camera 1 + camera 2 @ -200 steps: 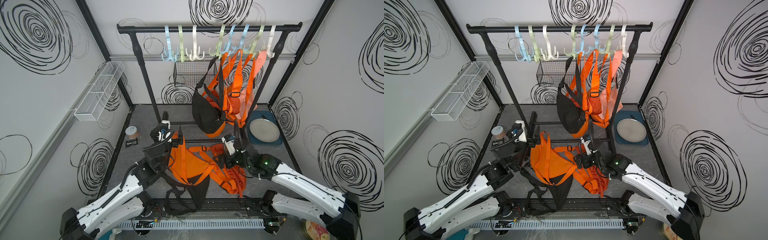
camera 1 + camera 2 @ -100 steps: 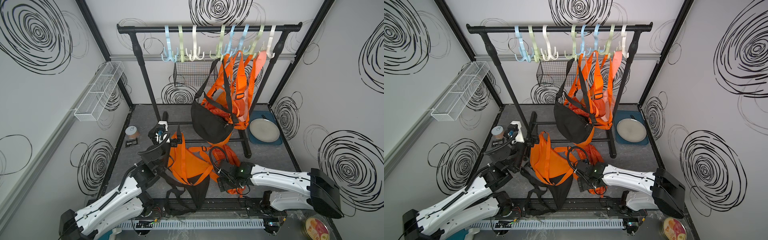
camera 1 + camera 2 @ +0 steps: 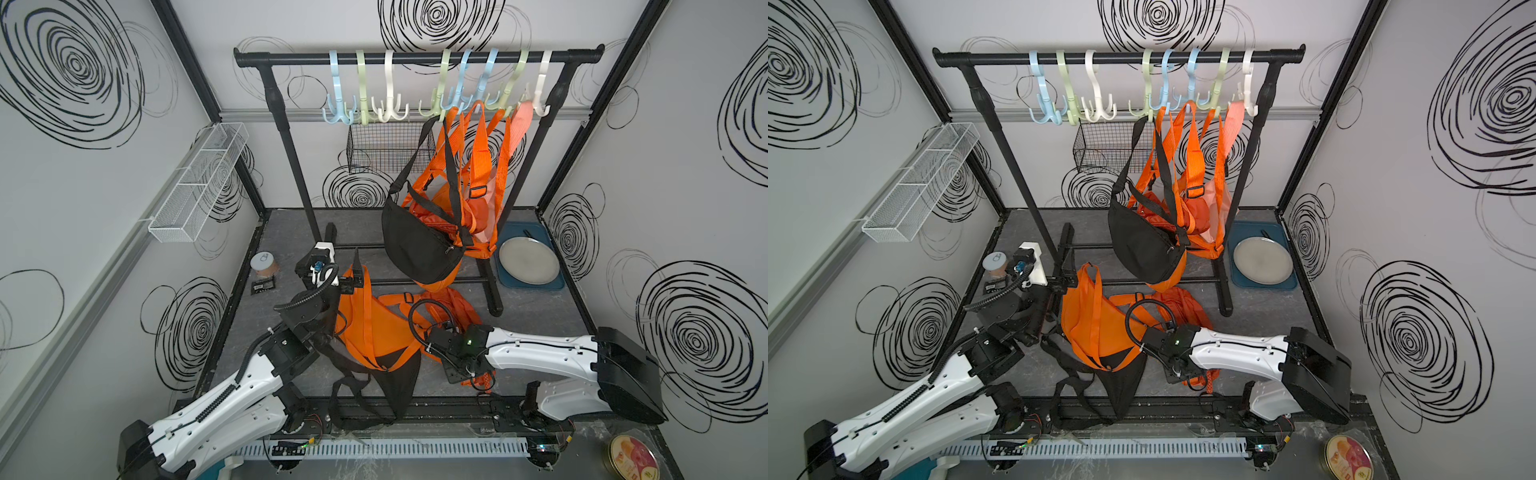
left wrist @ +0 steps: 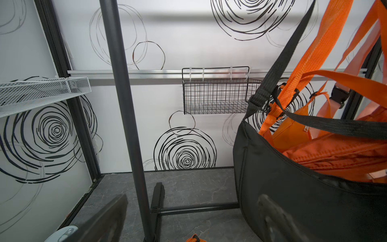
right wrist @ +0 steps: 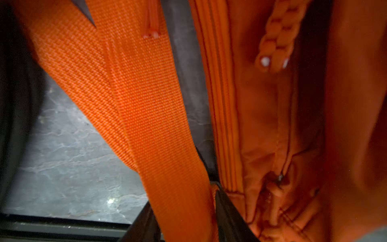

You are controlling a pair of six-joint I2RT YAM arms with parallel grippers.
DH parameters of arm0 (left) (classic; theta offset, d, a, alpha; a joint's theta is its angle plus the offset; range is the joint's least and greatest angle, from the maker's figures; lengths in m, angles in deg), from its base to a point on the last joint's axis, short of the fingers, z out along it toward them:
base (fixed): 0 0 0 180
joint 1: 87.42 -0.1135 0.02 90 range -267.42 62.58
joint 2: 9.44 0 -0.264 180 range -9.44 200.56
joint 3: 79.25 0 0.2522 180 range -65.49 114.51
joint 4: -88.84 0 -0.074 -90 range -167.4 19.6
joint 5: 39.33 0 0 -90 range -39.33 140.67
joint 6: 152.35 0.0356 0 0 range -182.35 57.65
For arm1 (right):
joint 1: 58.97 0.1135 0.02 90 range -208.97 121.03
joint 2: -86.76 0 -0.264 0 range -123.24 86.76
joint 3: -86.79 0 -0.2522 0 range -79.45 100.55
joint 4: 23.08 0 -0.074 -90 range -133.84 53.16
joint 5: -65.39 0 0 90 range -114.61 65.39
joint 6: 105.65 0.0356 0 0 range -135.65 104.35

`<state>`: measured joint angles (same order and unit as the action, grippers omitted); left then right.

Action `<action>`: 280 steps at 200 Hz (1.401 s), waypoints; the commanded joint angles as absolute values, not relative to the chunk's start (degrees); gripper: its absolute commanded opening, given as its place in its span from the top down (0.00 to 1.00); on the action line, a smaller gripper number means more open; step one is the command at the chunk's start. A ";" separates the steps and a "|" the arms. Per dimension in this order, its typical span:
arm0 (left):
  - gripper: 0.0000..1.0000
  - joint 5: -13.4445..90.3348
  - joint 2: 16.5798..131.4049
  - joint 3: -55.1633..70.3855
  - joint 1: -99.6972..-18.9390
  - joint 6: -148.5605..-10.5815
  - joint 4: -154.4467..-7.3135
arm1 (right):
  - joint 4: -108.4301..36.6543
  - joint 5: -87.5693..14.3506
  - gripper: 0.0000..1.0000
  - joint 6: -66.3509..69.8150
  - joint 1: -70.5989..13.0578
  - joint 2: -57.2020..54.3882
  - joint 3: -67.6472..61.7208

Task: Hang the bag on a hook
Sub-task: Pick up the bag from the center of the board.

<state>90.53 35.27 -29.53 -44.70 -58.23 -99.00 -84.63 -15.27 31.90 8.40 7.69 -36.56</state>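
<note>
The right tool [image 5: 184,222] is pointing down at the tabletop [image 3: 540,332], at about 5 o'clock in both top views, where its own wrist is hiding it. In the right wrist view a wide orange strap [image 5: 136,104] is running between the two dark jaws, which are standing just beside its edges. Whether they are clenching it I cannot tell.

The bag [image 3: 446,305], crumpled and orange, is lying on the tabletop. It is partly under the right wrist and showing mostly at the wrist's 12 o'clock. It is lying just beside a second bag [image 3: 374,332], also orange, at its 9 o'clock. That one is lying over a black bag [image 3: 399,382], which is trailing off the front edge at 6 o'clock.

The left tool [image 4: 192,201] is released, with its jaws standing wide and grasping nothing. It is hovering at about 10 o'clock, at the far end of the second bag, and facing the rack [image 3: 415,58].

The rack is standing at 12 o'clock with a row of pale hooks [image 3: 388,112] on its bar. The hung bags [image 3: 419,249], one black and several orange, are dangling from the hooks toward the 1 o'clock end. A plate [image 3: 528,259] is sitting on a blue tray [image 3: 557,284] at 2 o'clock.
</note>
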 commanded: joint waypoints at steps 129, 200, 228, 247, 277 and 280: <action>0.01 89.37 35.96 -29.57 -44.49 -57.43 -102.27 | -85.97 -14.08 0.71 30.47 7.46 8.71 -33.94; 0.01 89.14 36.05 -29.63 -44.49 -57.34 -102.30 | -94.34 -3.08 0.99 26.65 7.72 16.58 -22.23; 0.01 88.83 36.19 -29.55 -44.48 -57.38 -102.21 | -95.73 -1.18 0.99 22.17 7.74 19.93 -17.34; 0.01 87.76 36.16 -29.54 -44.49 -57.48 -102.07 | -94.82 -0.69 1.00 19.27 7.82 22.88 -15.96; 0.01 79.12 34.94 -29.93 -44.38 -57.41 -101.90 | -87.55 -3.72 1.00 11.59 8.80 29.97 -15.10; 0.01 77.10 34.68 -30.04 -44.35 -57.22 -101.99 | -86.80 -3.71 1.00 11.03 8.95 30.78 -15.24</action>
